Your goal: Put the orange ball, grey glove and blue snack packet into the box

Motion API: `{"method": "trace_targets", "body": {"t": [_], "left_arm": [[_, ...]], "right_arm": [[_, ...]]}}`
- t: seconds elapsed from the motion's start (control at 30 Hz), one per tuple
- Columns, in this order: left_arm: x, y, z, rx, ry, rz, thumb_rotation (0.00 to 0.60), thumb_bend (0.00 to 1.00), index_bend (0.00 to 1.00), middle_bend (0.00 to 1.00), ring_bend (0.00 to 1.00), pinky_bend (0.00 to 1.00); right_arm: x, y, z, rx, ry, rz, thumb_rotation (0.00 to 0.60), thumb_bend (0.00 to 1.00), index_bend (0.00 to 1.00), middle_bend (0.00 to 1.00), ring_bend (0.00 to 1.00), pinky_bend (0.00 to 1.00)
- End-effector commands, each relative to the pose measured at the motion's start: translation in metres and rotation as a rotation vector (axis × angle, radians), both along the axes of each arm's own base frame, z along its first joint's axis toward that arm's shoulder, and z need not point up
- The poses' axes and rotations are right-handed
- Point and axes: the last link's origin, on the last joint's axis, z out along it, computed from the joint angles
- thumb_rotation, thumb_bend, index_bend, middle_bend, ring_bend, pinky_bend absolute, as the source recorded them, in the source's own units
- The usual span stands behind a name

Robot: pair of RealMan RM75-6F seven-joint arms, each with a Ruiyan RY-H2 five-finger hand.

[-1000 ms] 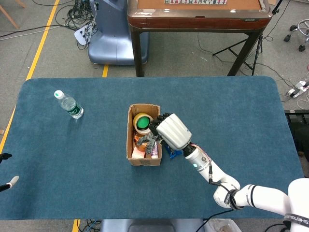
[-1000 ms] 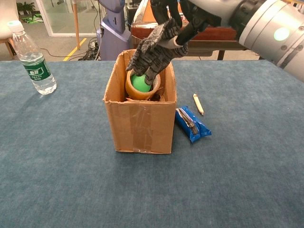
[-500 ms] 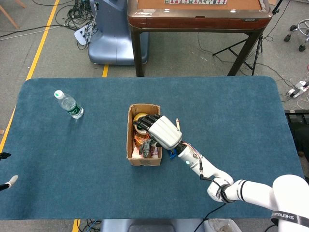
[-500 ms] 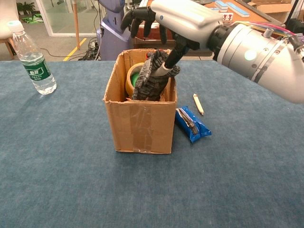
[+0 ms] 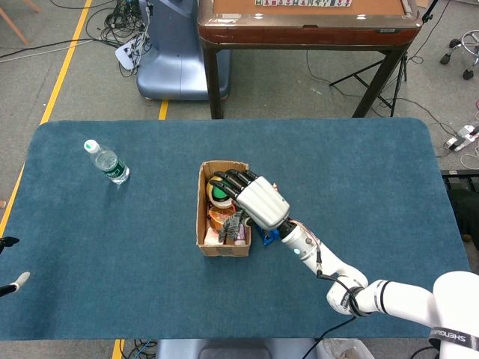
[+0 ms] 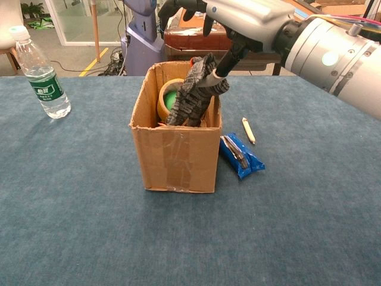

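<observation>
Change: right hand (image 6: 238, 18) has lifted a little since half a second ago; fingers now fan out more over the box, glove sits in about the same spot, upright in the box.
Water bottle (image 5: 107, 162): far left of table, standing upright; well apart from everything.
Left hand: only a bit of fingertip at the far left edge of head view (image 5: 13, 284); cannot tell how the fingers lie.
Box (image 6: 174, 159): cardboard, open top, mid-table; taped front wall.
Tape roll (image 6: 172, 101): inside box at the back, orange with green ball in its hole.
Grey glove (image 6: 193, 98): stands in box, top pokes above rim, leans on right wall; thumb of right hand touches its cuff, other fingers spread.
Other box contents: snack-like packets in the near part in head view (image 5: 218, 223); cannot tell what they are.
Blue snack packet (image 6: 241, 156): on table, just beside box's right wall, outside it.
Pencil-like stick (image 6: 248, 130): on table behind the packet, near it.
In the way: right hand and forearm hide box's right rim in head view.
Table (image 5: 359, 179): dark blue felt-like cover.
Room: grey floor, yellow line, cables, wooden table (image 5: 307, 19) behind, blue-grey machine base (image 5: 168, 60).
</observation>
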Motion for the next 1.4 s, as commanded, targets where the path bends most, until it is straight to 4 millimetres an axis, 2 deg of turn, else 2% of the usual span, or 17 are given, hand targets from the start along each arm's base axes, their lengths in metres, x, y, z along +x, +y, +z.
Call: {"method": "trace_targets", "body": {"t": [0.03,0.27,0.4,0.57,0.9,1.1,1.27,1.4], "left_arm": [[0.000,-0.001,0.000,0.000,0.001,0.000,0.600,0.12,0.32,0.36,0.28,0.40],[0.000,-0.001,0.001,0.002,-0.009,-0.001,0.600,0.12,0.32,0.36,0.28,0.40],[0.001,-0.001,0.002,0.004,-0.013,-0.003,0.600,0.12,0.32,0.36,0.28,0.40],[0.001,-0.001,0.002,0.003,-0.016,-0.002,0.600,0.12,0.32,0.36,0.28,0.40],[0.001,0.000,0.002,0.001,-0.016,0.002,0.600,0.12,0.32,0.36,0.28,0.40],[0.001,-0.001,0.002,0.001,-0.019,0.003,0.600,0.12,0.32,0.36,0.28,0.40],[0.003,-0.002,0.003,0.006,-0.029,-0.021,0.600,0.12,0.33,0.36,0.28,0.40],[0.004,-0.003,0.002,0.000,-0.026,-0.032,0.600,0.12,0.33,0.36,0.28,0.40]], "right_arm": [[-0.001,-0.001,-0.001,0.018,0.011,-0.041,0.600,0.00,0.17,0.12,0.15,0.31],[-0.001,-0.004,-0.008,0.093,0.010,-0.132,0.600,0.00,0.12,0.06,0.04,0.20],[0.002,-0.004,-0.012,0.094,-0.001,-0.145,0.600,0.00,0.12,0.06,0.04,0.19],[0.005,0.002,-0.017,0.233,-0.026,-0.159,0.600,0.00,0.12,0.05,0.04,0.18],[0.006,0.004,-0.013,0.360,-0.070,-0.169,0.600,0.00,0.12,0.05,0.03,0.18],[0.000,0.000,-0.003,0.239,-0.066,-0.124,0.600,0.00,0.12,0.06,0.03,0.18],[-0.023,0.000,0.015,0.092,0.020,-0.085,0.600,0.00,0.12,0.10,0.03,0.18],[-0.044,-0.001,0.028,0.043,0.046,-0.095,0.600,0.00,0.12,0.16,0.06,0.21]]}}
